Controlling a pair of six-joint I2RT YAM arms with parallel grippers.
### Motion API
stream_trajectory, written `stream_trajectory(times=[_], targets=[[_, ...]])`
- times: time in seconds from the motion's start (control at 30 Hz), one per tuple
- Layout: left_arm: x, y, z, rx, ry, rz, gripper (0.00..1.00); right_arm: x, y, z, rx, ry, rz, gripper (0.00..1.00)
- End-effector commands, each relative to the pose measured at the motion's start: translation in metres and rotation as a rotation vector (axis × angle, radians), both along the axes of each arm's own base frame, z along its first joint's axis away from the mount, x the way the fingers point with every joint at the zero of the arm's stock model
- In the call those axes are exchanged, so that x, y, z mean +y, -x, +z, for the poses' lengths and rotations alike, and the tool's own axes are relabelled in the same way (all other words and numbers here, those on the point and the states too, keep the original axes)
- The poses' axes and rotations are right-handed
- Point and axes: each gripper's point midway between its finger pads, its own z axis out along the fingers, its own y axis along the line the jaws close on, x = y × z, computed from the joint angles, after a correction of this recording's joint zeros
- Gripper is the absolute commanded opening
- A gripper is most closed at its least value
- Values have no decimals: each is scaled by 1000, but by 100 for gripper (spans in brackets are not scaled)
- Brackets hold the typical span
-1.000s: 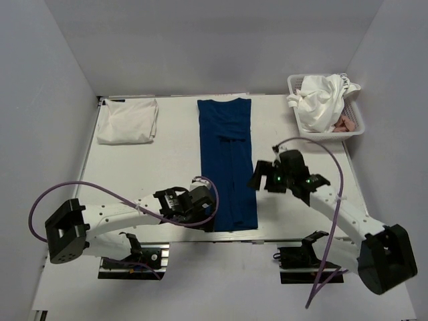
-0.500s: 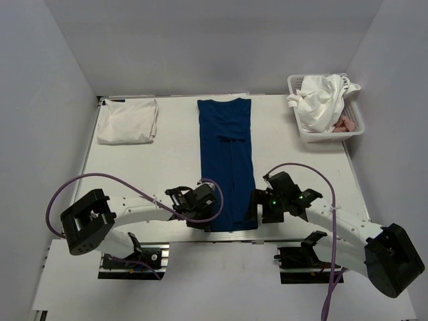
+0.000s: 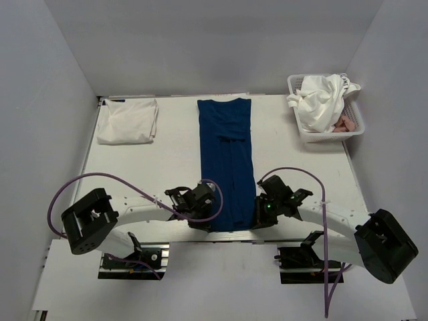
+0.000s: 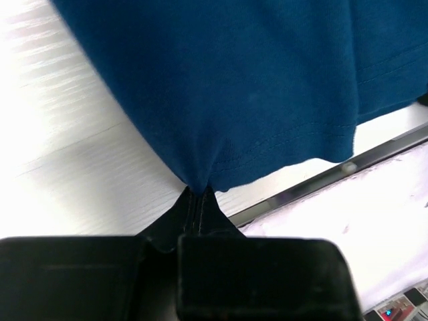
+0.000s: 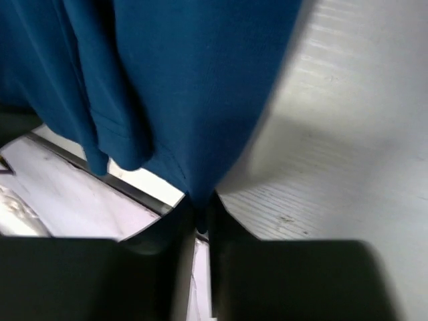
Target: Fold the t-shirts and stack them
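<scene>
- My left claw (image 4: pixel 199 195) is clamped on the blue shirt (image 3: pixel 226 154) at its near left corner.
- The shirt lies flat, its long axis running straight away from both claws.
- My right claw (image 5: pixel 200 208) is clamped on its near right corner.

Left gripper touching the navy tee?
Touching. The left wrist view shows the left gripper shut on the navy tee, hem puckered at the pinch.

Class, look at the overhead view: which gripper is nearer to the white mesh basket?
Right. The right gripper pinches the navy t-shirt at its near right corner, on the side of the basket; the left gripper pinches the near left corner, farther away.
</scene>
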Motion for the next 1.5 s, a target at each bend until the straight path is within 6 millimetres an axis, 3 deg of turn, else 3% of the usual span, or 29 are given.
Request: stream_trajectory(times=[0.0, 0.03, 0.3, 0.37, 0.5, 0.6, 0.73, 0.93, 0.97, 1.03, 1.17, 1.23, 1.4, 1.47], targets=[[16, 2, -1, -16, -35, 17, 0, -11, 6, -3, 11, 64, -12, 8], [17, 0, 3, -27, -31, 21, 0, -17, 3, -4, -8, 90, -32, 0], [7, -5, 60, -123, 145, 24, 0, -18, 13, 28, -55, 65, 47, 0], [5, 0, 58, -103, 162, 8, 0, -25, 19, 29, -36, 90, 51, 0], [-2, 7, 48, -48, 160, -20, 0, -18, 27, 27, -12, 56, 89, 0], [-3, -2, 49, -66, 116, -10, 0, -12, 23, 28, -23, 55, 111, 0], [2, -19, 48, -122, 42, 55, 0, -6, -6, 35, -125, 84, 79, 0], [2, -77, 62, -226, -55, 219, 0, 19, -66, 71, -315, 61, -32, 0], [-2, -88, 74, -254, -34, 253, 0, 22, -71, 73, -317, 66, -30, 0], [-7, -103, 84, -276, -6, 273, 0, 20, -92, 85, -395, 101, -78, 0], [5, -144, 108, -363, -12, 361, 0, 18, -131, 107, -488, 159, -161, 0], [5, -158, 121, -395, -4, 358, 0, 16, -145, 108, -505, 189, -186, 0], [1, -205, 125, -423, -25, 359, 0, 17, -193, 125, -567, 231, -235, 0], [3, -217, 120, -411, -45, 365, 0, 17, -203, 126, -575, 246, -236, 0]])
